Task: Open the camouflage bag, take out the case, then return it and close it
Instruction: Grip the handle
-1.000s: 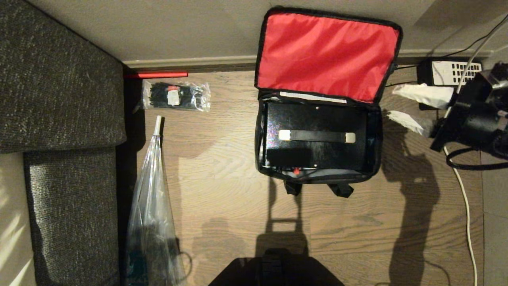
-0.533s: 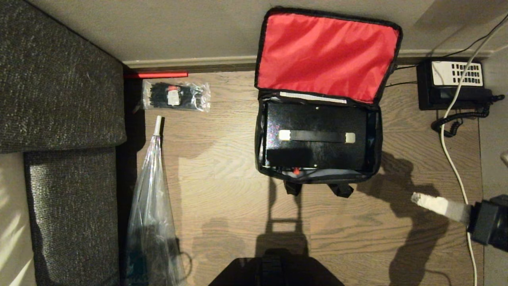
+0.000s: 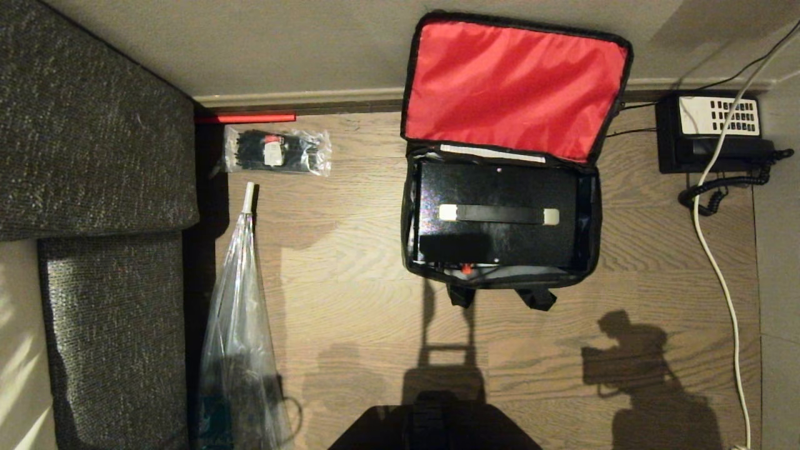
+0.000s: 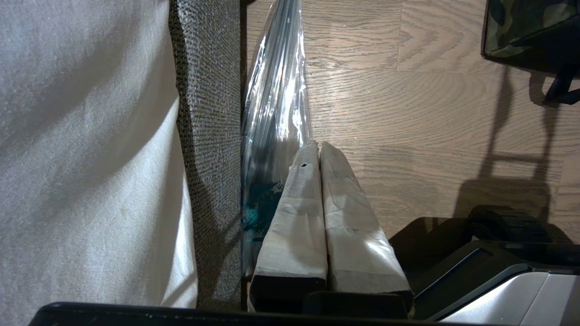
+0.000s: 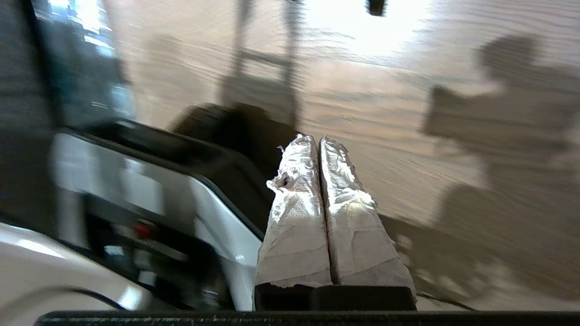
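My right gripper (image 5: 319, 140): fingers pressed together, empty, above the floor (image 3: 350, 250) beside my base. My left gripper (image 4: 317, 147): fingers together, empty, near the clear plastic umbrella (image 3: 240, 325). The camouflage bag (image 3: 503, 278) lies open, red lid up; the case (image 3: 497, 240) sits inside. A telephone (image 3: 712, 131) stands well apart.

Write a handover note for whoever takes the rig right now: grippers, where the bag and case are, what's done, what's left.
Left gripper: fingers shut, empty, parked low beside the sofa and the clear plastic umbrella.
Right gripper: fingers shut, empty, out of the head view, above bare floor near the robot's base.
Camouflage bag: on the floor by the wall, lid flipped back, red lining up.
Case: lying flat inside the bag.
Done: bag is open. Whether the case has already been out and returned cannot be told from this moment.
Left: at least closing the lid and zipper.
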### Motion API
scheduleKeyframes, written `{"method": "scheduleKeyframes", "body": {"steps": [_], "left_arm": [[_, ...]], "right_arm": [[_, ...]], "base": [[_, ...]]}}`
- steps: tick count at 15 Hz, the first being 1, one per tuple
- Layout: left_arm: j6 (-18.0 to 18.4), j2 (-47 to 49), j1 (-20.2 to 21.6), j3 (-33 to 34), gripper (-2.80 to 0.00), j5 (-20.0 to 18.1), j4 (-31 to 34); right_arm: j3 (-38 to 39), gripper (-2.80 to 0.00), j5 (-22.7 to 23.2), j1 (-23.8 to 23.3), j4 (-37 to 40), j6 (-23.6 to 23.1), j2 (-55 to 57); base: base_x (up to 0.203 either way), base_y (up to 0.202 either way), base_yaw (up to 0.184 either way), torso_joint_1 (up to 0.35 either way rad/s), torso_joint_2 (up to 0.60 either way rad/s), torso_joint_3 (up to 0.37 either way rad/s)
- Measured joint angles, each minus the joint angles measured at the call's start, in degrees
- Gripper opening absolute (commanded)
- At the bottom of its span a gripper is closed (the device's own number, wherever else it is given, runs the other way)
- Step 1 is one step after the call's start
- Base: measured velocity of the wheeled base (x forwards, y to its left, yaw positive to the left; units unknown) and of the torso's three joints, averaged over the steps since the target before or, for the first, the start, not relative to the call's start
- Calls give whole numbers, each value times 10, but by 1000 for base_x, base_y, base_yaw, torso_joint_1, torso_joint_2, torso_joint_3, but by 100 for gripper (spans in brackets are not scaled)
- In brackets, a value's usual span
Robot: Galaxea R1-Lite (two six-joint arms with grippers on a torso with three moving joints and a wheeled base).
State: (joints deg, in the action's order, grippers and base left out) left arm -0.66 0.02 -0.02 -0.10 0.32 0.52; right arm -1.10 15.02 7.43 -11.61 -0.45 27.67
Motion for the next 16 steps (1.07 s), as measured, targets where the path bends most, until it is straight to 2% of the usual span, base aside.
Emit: {"method": "scheduleKeyframes", "body": {"steps": [3,5,6,9,12,16], "left_arm": [[0,0,0,0,-280,0,0],[0,0,0,0,-280,0,0],[0,0,0,0,-280,0,0],[0,0,0,0,-280,0,0],[0,0,0,0,-280,0,0],[0,0,0,0,-280,0,0]], "right_arm": [[-11,-280,-47,2,122,-6,-88],[-4,-280,-122,-9,115,-11,-111],[3,-280,-141,-13,94,-10,-117],[9,-280,-146,-19,75,-8,-127],[10,-280,-147,-64,90,-8,-157],[11,-280,-148,-70,105,-11,-236]], "base": [[0,0,0,0,0,0],[0,0,0,0,0,0],[0,0,0,0,0,0],[0,0,0,0,0,0],[0,0,0,0,0,0],[0,0,0,0,0,0]]}}
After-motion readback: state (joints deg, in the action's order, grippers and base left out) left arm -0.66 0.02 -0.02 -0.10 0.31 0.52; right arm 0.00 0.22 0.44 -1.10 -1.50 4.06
